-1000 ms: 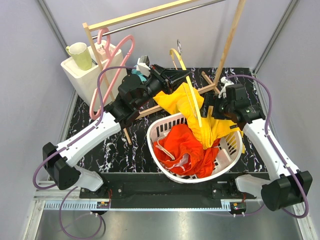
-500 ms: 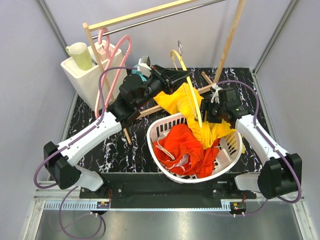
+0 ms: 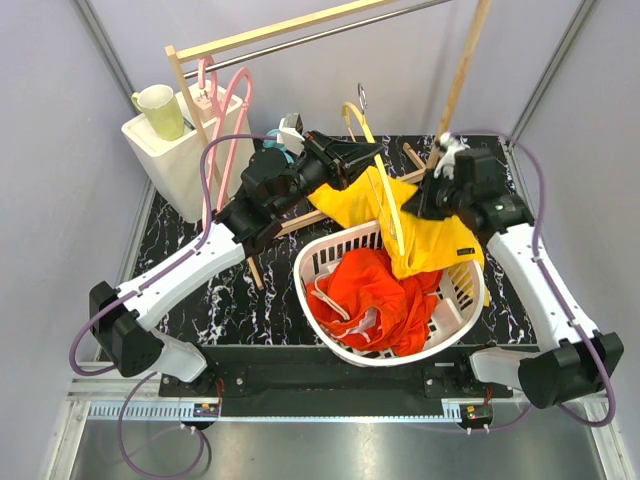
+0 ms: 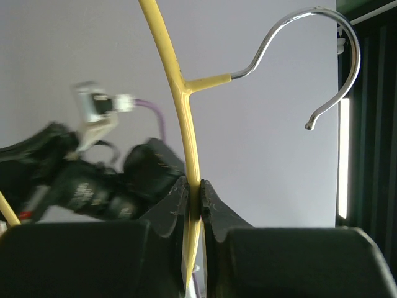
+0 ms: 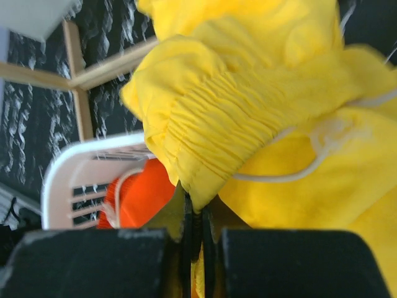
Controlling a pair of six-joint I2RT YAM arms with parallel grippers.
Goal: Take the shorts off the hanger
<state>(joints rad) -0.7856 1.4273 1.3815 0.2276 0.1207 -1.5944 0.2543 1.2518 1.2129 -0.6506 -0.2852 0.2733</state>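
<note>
Grey-walled enclosure, black marbled table (image 3: 265, 305); wooden rack (image 3: 270, 28) along the far edge with pink hangers (image 3: 235, 110) on it, white box (image 3: 165, 160) with a green cup (image 3: 158, 108) at the far-left corner. White laundry basket (image 3: 300, 275) sits at the middle of the near edge; the orange-red shorts (image 3: 365, 290) lie inside it, off any hanger. The yellow shorts (image 3: 430, 240) are draped on the yellow hanger (image 3: 352, 118), above the far side of the basket, with their lower part hanging into it at the right rim. Left gripper (image 3: 370, 160): jaws closed on the hanger's thin bar just below the neck, metal hook free in the air. Right gripper (image 3: 420, 205): jaws pinched shut on a fold of the gathered yellow waistband; the hold looks to be on the very edge of the fabric. Step judged: draw the yellow pair off the hanger arm. Risks: the shallow pinch may slip once the cloth tightens; the waistband or white drawstring may catch on the hanger arm; the thin bar may pivot between the left jaws under the pull; released too far right, the shorts could land outside the basket.
</note>
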